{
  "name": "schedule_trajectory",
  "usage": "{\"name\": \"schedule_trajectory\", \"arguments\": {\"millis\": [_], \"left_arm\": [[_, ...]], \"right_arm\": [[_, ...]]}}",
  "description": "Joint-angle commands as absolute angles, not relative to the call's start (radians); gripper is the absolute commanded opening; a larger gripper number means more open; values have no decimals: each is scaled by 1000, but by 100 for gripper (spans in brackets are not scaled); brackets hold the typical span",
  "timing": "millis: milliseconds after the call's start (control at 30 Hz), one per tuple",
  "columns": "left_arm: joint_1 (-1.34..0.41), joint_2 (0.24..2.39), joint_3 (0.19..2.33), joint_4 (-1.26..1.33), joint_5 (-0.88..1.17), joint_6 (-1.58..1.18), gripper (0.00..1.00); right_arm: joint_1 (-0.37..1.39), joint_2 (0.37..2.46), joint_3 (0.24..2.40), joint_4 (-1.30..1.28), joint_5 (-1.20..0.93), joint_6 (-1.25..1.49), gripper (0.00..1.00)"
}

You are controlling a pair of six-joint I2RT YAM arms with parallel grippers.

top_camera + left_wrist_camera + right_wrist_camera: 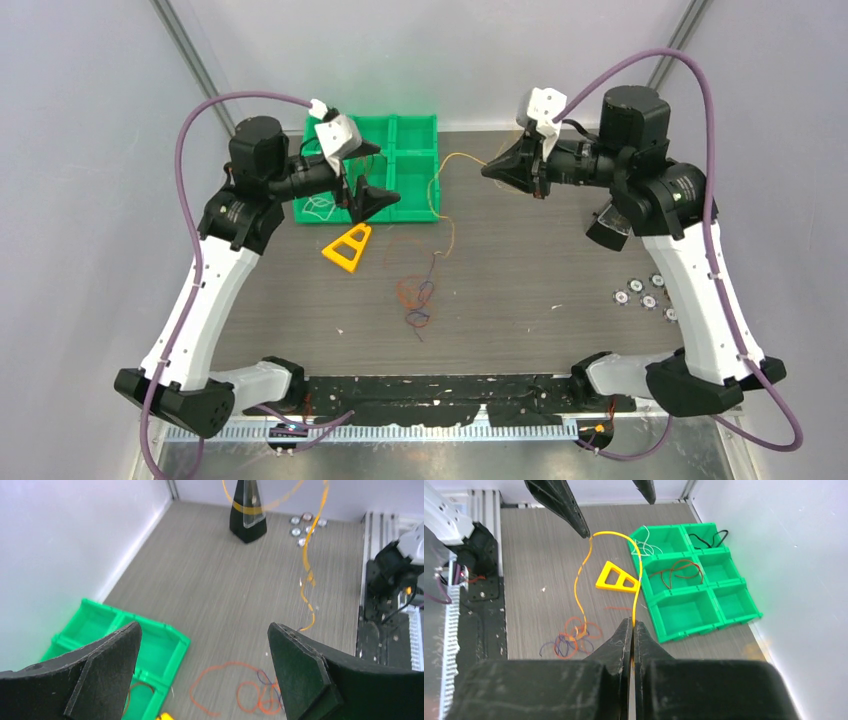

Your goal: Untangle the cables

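**Right gripper** [632, 623]: jaws pressed together, clamped on the yellow cable [639, 572] at the fingertips. From the pinch the cable rises ahead of the jaws, arches over, and drops to the left of them into the clump.

**Left gripper** [204, 626]: jaws spread wide apart, nothing between them and nothing touched; it hangs above the table.

**Cables, loose clump** [571, 637]: orange, purple and red strands lie tangled on the table, below and left of the right jaws. In the left wrist view the clump sits under the gap, nearer the right-hand finger [300, 665].

**Cables, sorted**: a white cable [649, 545], a black cable [706, 537] and a red cable [679, 570] each lie in a separate compartment of the green bin [704, 622], ahead and right of the right jaws.

**Yellow triangle** [616, 578]: flat on the table just ahead of the right jaws, beside the bin.
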State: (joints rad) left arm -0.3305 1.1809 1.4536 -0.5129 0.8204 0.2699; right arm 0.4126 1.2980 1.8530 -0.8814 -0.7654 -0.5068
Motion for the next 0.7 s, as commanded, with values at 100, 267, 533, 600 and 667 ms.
{"name": "schedule_trajectory", "arguments": {"millis": [100,267,533,600,667], "left_arm": [[-362,1251,1558,-336,880,79,100],[-438,1249,1441,-234,942,21,97],[-555,1358,1011,44,795,-23,46],[-528,1409,932,79,762,-93,20],[-495,1424,861,133,774,-138,5]], "right_arm": [[409,1366,1839,-635,-836,-250,6],[408,1361,1857,-488,-842,-146,5],[400,1354,1903,-296,-814,76,5],[384,1349,1920,-274,-798,117,5],[361,1346,1933,-253,-780,160,5]]}}
